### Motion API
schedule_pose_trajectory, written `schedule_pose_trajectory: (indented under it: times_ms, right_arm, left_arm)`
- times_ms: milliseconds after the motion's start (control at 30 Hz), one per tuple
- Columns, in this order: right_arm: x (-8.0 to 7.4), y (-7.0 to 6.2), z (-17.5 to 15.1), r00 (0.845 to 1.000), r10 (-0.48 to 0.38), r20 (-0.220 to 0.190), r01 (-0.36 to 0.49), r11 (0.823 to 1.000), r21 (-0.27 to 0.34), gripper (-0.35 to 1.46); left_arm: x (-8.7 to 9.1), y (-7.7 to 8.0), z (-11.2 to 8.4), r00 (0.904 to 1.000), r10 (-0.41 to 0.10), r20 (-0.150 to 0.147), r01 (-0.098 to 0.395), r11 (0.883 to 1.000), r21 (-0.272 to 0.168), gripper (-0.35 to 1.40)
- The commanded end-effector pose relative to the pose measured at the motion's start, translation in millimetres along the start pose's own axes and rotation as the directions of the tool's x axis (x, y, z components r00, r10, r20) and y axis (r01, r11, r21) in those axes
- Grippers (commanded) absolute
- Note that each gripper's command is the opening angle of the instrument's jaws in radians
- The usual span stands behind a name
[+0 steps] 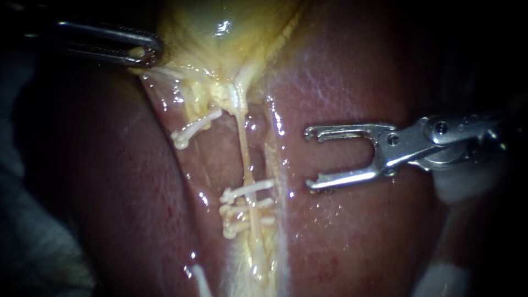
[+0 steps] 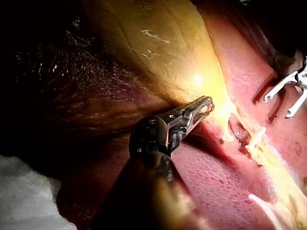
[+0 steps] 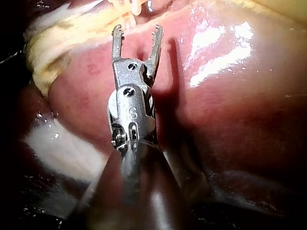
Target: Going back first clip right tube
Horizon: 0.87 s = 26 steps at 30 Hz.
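Right instrument's end effector (image 1: 313, 158) stands wide open and empty over the liver (image 1: 357, 231), near the right tube (image 1: 243, 148), which carries white clips (image 1: 245, 209) lower down. Left instrument's end effector (image 1: 144, 54) is clamped on the gallbladder (image 1: 220, 33). Judging by this, the retreat is in hand; next, draw straight back clear of the clips without snagging tissue

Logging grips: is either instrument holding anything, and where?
The left instrument grips the gallbladder by the edge of its tapering end; the right instrument stands open, holding nothing.
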Motion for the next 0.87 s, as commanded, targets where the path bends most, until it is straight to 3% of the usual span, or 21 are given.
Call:
schedule_pose_trajectory:
  times_ms: [33, 300, 500, 867]
  right_arm:
    - [0.1, -0.2, 0.0, 1.0, -0.003, 0.0, 0.003, 1.0, 0.001, 0.5]
    - [0.3, -0.6, 0.1, 1.0, -0.002, 0.0, 0.002, 1.0, 0.001, 0.5]
    - [0.3, -0.6, 0.1, 1.0, -0.002, 0.0, 0.002, 1.0, 0.001, 0.5]
    - [0.3, -0.7, 0.2, 1.0, -0.009, 0.001, 0.009, 1.0, 0.0, 0.5]
  left_arm:
    - [-0.1, 0.0, 0.2, 1.0, 0.001, -0.001, -0.001, 1.0, 0.002, -0.35]
    - [-2.0, -0.4, 3.5, 0.9999, 0.012, 0.006, -0.012, 1.0, -0.012, -0.35]
    - [-2.4, -1.3, 6.2, 0.9998, 0.018, 0.013, -0.017, 1.0, -0.019, -0.35]
    - [-2.6, -1.6, 6.2, 0.9995, 0.026, 0.016, -0.026, 0.999, -0.02, -0.35]
